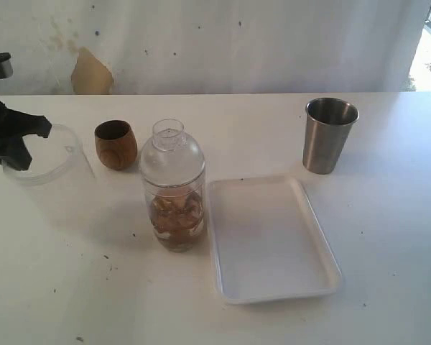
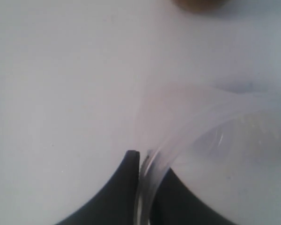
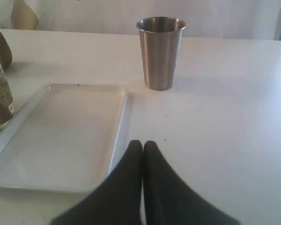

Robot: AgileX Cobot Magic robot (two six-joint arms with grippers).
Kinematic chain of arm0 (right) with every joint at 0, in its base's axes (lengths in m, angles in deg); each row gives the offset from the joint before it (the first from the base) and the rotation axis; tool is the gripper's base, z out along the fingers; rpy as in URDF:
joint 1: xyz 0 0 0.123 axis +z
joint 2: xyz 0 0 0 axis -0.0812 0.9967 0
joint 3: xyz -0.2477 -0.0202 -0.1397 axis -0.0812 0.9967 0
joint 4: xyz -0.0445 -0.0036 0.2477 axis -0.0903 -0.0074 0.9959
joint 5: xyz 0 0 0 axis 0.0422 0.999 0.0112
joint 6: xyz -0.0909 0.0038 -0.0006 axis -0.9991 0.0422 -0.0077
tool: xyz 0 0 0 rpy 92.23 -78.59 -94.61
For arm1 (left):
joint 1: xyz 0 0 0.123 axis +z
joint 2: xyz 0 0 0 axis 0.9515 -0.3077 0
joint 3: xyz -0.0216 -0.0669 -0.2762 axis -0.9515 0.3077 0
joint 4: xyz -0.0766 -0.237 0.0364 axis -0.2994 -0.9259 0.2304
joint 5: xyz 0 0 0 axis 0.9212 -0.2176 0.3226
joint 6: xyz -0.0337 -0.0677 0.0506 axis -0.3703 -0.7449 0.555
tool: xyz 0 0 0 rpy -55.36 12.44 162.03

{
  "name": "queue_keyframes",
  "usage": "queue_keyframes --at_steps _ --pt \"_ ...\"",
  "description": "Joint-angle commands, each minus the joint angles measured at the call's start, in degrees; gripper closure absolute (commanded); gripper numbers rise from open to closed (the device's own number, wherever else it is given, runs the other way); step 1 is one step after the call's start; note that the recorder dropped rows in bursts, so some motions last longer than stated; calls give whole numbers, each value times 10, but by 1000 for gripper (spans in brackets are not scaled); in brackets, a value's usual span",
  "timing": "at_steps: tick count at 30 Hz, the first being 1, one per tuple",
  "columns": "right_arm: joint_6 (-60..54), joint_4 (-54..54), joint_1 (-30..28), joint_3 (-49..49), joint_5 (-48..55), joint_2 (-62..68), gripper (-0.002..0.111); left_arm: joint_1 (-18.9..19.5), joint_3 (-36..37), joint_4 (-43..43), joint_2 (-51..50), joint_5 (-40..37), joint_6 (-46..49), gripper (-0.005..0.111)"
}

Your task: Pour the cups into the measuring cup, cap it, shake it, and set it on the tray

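The measuring cup (image 1: pixel 176 215) stands mid-table with the cap (image 1: pixel 171 154) on and brown bits in liquid inside. It is just left of the tray (image 1: pixel 273 287). The wooden cup (image 1: pixel 116 144) sits far-left of it, and the steel tumbler (image 1: pixel 330 135) is well off to the far right. The exterior and left wrist views show the left gripper (image 2: pixel 143 161) pinched on the frosted cup (image 2: pixel 215 136) rim, well left of the measuring cup. Only the right wrist view shows the right gripper (image 3: pixel 143 147), its fingers pressed together on nothing, close beside the tray.

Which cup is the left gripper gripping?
The frosted plastic cup, its rim pinched by the left gripper; the wooden cup and steel tumbler stand free.
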Motion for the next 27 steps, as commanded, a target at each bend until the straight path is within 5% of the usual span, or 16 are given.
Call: queue_keyframes --at_steps 1,6,14,16,22,27 --pt "2 0 -2 4 -5 -3 108 -4 -7 15 -11 -44 -18 107" --pt "2 0 -2 4 -5 -3 108 -39 -7 -55 -35 -33 36 107" --pt "2 0 -2 4 -5 -3 108 -56 -7 31 -39 3 -36 106" --pt "2 0 -2 4 -5 -3 108 -56 -7 23 -39 6 -27 97" --pt "2 0 -2 4 -5 -3 108 -56 -7 3 -38 5 -8 42" --pt "2 0 -2 4 -5 -3 108 -56 -7 4 -19 24 1 34"
